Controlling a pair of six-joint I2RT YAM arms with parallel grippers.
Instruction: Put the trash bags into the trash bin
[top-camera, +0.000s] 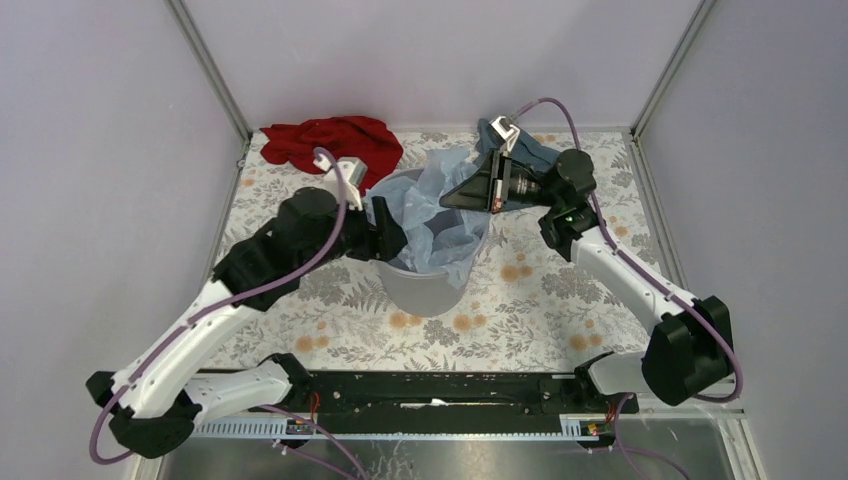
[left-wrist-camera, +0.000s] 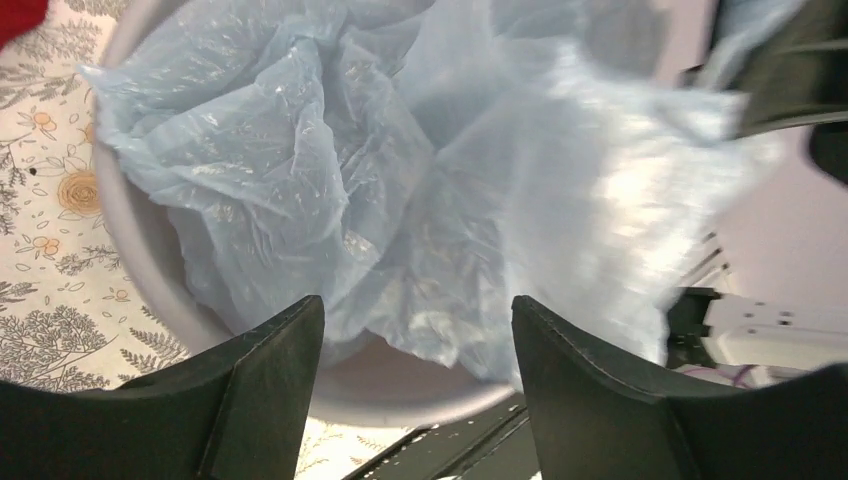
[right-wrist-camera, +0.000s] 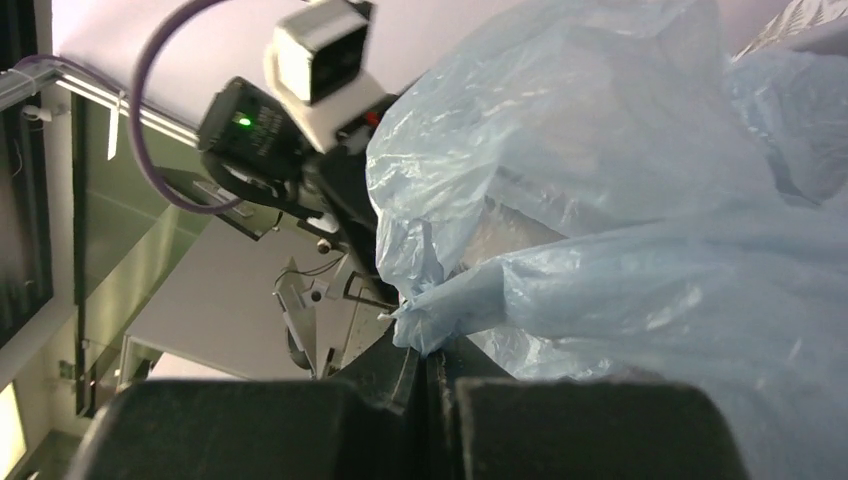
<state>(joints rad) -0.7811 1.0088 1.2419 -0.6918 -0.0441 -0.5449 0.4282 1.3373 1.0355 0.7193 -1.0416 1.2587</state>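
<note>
Lilac walls (top-camera: 420, 50) close in a floral-print table (top-camera: 560, 290), seen from above, where a grey bin (top-camera: 425, 288) stands at centre frame with a pale blue bag (top-camera: 440, 205) bunched in its mouth. Part of the film billows above the rim and part spills over the rim's lower right edge and down the outer wall. The right gripper (top-camera: 478, 190) reaches in from the upper right, its body covering the far right of the rim. In the right wrist view its fingers are pressed together on a fold of bag (right-wrist-camera: 620, 250) at bottom centre (right-wrist-camera: 430, 365), and film fills the right half of that frame. The left gripper (top-camera: 385, 228) sits at the left rim. In the left wrist view its jaws stand wide apart with nothing between them (left-wrist-camera: 415, 375), framing the near rim of the bin (left-wrist-camera: 135, 250) below the crumpled bag (left-wrist-camera: 400, 180), which hides the inside of the bin. A red cloth (top-camera: 335, 140) lies crumpled at upper left of the table, near the bin but not touching it, and shows as a sliver in the top left corner of the left wrist view (left-wrist-camera: 20, 15). A teal cloth (top-camera: 535, 152) lies at upper centre right, partly hidden behind the right wrist. The left arm's wrist camera (right-wrist-camera: 320, 50) shows at upper left of the right wrist view, beyond the film.
</note>
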